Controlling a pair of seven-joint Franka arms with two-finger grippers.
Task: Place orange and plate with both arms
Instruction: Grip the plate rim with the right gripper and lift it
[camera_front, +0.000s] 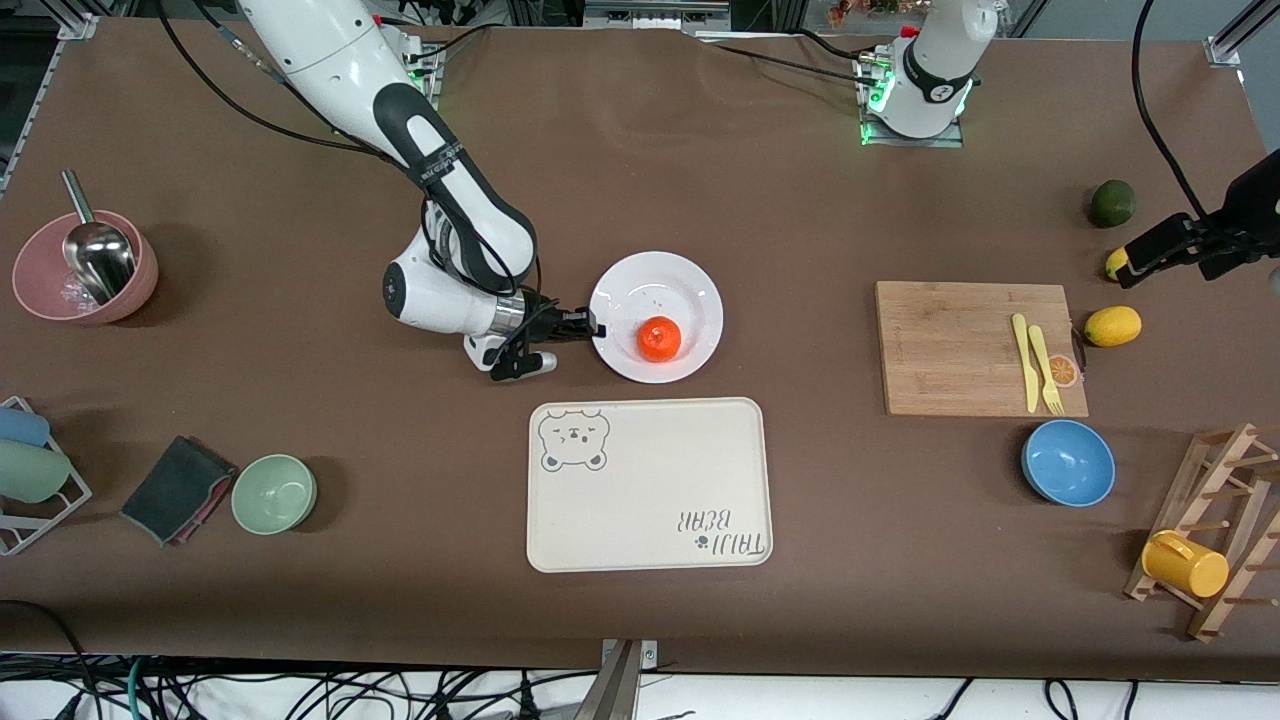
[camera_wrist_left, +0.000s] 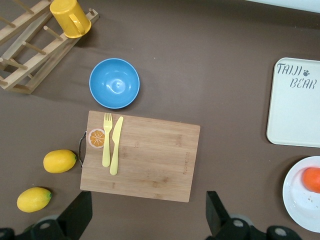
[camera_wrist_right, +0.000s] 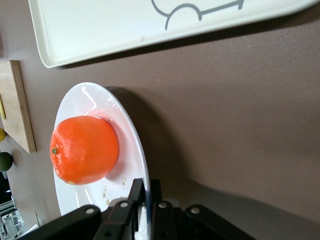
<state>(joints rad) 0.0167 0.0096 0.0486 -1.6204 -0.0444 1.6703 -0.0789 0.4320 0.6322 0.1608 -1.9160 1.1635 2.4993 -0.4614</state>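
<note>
Sitting: one orange (camera_front: 660, 338), one plate (camera_front: 690, 280).

orange (camera_front: 660, 338): I see bright orange-red
plate (camera_front: 680, 282): glossy white, tiny specks
tray (camera_front: 650, 500): cream, grey bear drawing and lettering
cutting board (camera_front: 960, 350): pale wood grain
bowl (camera_front: 1068, 463): blue
lemon (camera_front: 1112, 326): yellow
cup (camera_front: 1184, 565): yellow

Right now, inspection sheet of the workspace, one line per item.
Surface: brown table, no spills seen.
Job's things: orange on the plate, which sits on the table just above the bear tray.
Clutter: cutting board with fork and knife, lemons, bowls, mug rack.
Grippers: right tool shut on the plate's rim; left tool open, high over the lemons' end.
Cables: by the bases and along the table's edge.
Surroundings: metal frame parts and gear behind the table.
</note>
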